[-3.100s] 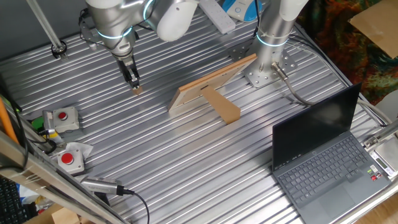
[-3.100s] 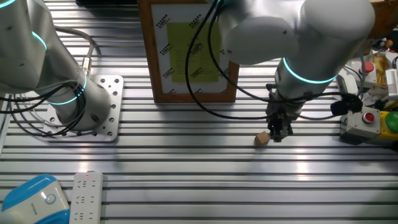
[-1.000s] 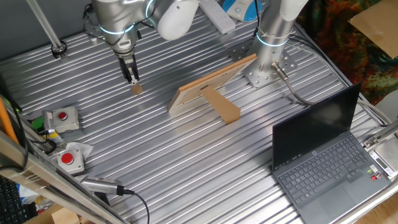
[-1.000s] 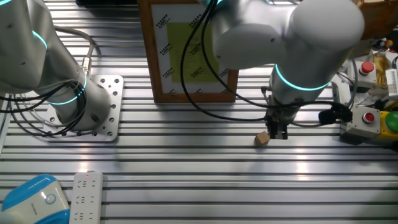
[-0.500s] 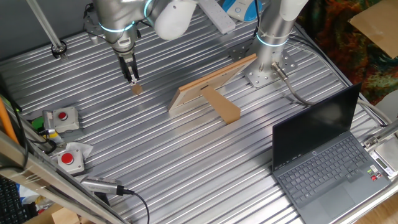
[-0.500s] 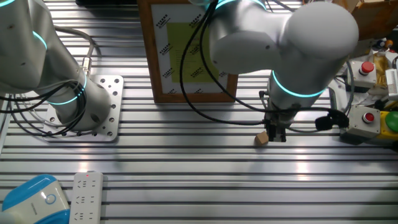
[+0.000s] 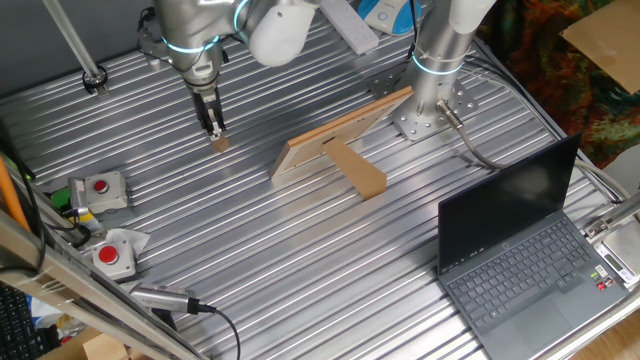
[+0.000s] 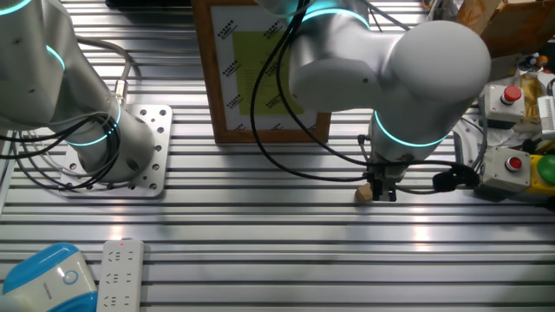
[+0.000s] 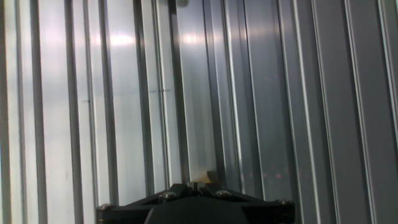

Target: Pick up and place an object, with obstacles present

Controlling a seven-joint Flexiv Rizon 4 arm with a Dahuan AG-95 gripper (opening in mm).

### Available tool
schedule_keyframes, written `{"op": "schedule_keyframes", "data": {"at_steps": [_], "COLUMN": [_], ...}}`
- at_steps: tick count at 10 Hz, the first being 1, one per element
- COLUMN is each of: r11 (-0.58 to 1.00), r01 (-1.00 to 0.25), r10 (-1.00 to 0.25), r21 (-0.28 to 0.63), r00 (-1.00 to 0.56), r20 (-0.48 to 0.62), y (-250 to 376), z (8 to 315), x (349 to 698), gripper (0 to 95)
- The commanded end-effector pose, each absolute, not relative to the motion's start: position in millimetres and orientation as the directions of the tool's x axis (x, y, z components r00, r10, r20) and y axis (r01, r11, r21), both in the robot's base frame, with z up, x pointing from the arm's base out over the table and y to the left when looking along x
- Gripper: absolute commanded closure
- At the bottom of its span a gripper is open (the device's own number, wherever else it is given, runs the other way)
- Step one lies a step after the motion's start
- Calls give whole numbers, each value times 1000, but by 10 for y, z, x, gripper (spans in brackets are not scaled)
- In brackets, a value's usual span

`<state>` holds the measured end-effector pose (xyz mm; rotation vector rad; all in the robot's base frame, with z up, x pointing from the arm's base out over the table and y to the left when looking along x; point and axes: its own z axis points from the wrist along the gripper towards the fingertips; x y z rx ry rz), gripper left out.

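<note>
Currently the arm's fingers hang low over the ribbed metal desk, pointing straight down at its far-left area in one fixed view. The tiny tan wooden cube sits on the desk just beside the fingertips, on their near side; the other fixed view shows the cube right against the fingers, though actual contact cannot be confirmed. The fingers are together. The hand view shows only the black gripper body at the bottom edge, the desk ribs, and a small tan corner of the cube just above that body.

The light-wood panel stands on edge near the desk's middle, with the brown fold-out leg on its back propping it up. Both are well apart from the cube. A black laptop stands open at the right.
</note>
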<state>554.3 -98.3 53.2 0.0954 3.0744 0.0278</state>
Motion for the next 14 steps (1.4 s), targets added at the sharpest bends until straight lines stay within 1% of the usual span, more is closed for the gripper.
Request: {"op": "schedule_keyframes", "data": {"at_steps": [1, 3, 5, 6, 8, 9, 11, 14], "r11": [997, 997, 998, 998, 999, 999, 1000, 1000], "r01": [69, 79, 59, 51, 34, 27, 18, -4], "r10": [70, 80, 60, 52, 35, 28, 19, -4], "r21": [23, 24, 24, 21, 20, 17, 13, 3], "r00": [-995, -994, -996, -997, -998, -998, -998, -998], "r20": [-66, -70, -65, -62, -57, -58, -58, -55], "y": [-980, -977, -977, -976, -974, -971, -965, -964], "z": [518, 488, 479, 471, 450, 418, 353, 351], "x": [5542, 5540, 5538, 5538, 5536, 5532, 5524, 5524], "gripper": [950, 950, 950, 760, 760, 570, 570, 570]}}
